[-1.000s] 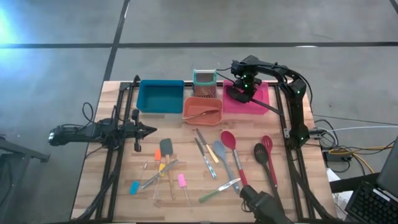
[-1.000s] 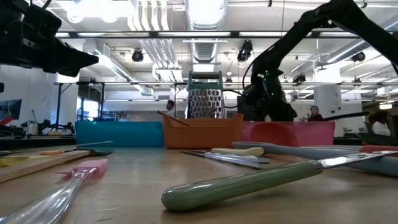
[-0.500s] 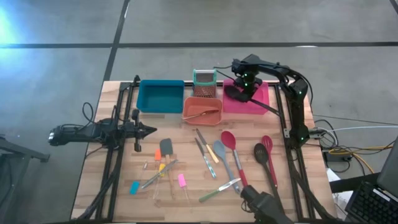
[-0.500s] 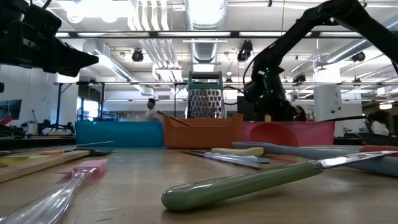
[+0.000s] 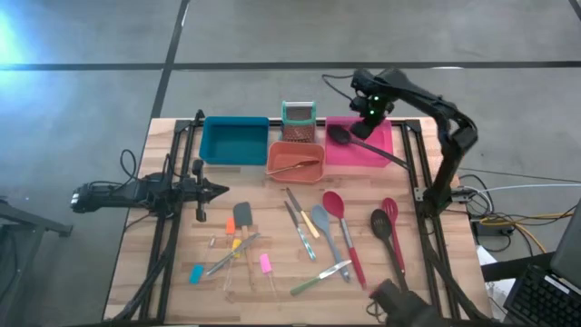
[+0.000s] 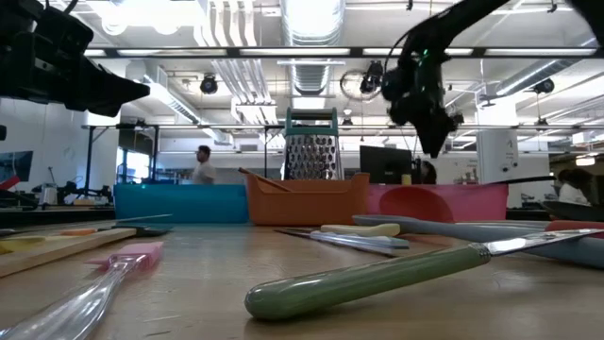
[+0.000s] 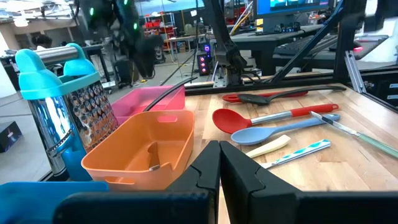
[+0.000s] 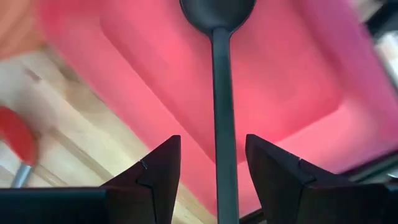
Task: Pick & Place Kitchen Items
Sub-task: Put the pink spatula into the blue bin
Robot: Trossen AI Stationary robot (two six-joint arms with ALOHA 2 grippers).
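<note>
My right gripper (image 8: 210, 177) hangs spread above the pink bin (image 5: 363, 150), the black spoon (image 5: 360, 143) lying below it; my left gripper (image 5: 216, 191) stays pressed together.

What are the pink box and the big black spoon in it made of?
The pink bin looks like smooth plastic: one even colour, rounded moulded corners. The black spoon looks like matte plastic or silicone, dull with no metal shine; which of the two, I cannot tell.
</note>
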